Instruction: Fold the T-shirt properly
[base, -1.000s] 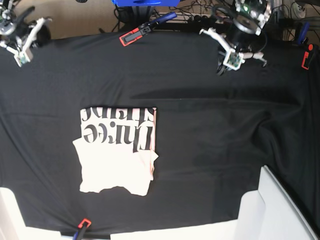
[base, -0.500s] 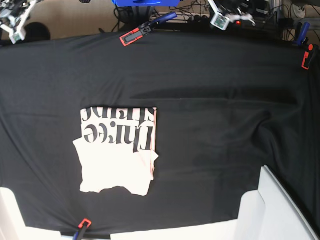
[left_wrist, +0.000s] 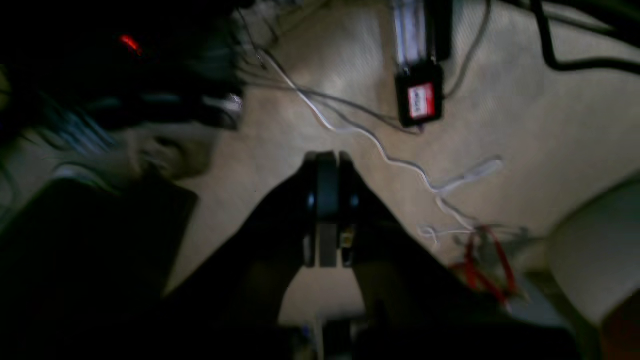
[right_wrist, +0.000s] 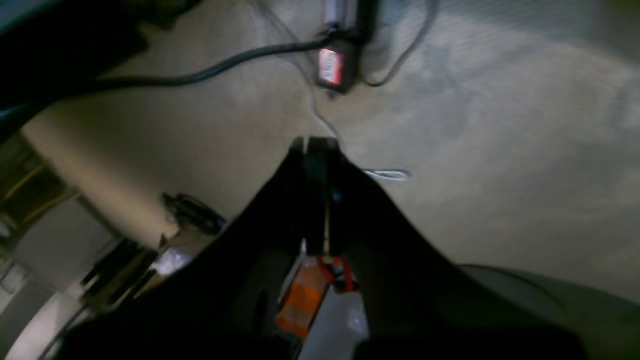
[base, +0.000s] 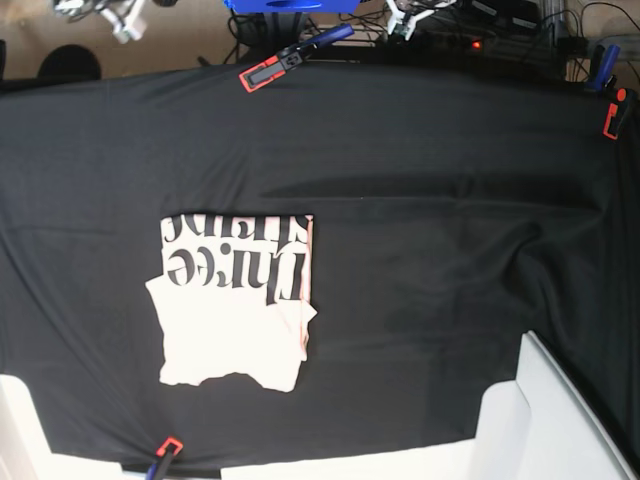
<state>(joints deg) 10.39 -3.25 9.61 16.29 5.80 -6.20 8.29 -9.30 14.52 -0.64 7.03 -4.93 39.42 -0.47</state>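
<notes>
Clamps ring T-shirt, well apart.

T-shirt: soft matt cotton-type cloth, pale pink w/ flat black print on the 12 o'clock half, plain and lightly creased toward 6 o'clock. Tablecloth is matt black fabric w/ shallow wrinkles, pinned at the 12 and 3 o'clock edges by clamps of red and blue plastic w/ a slight sheen; white panel at 5 o'clock looks smooth and semi-gloss. Wrist views: both the left gripper and right gripper are dark matt plastic, over a beige floor of low-pile carpet texture w/ smooth rubbery cables.
</notes>
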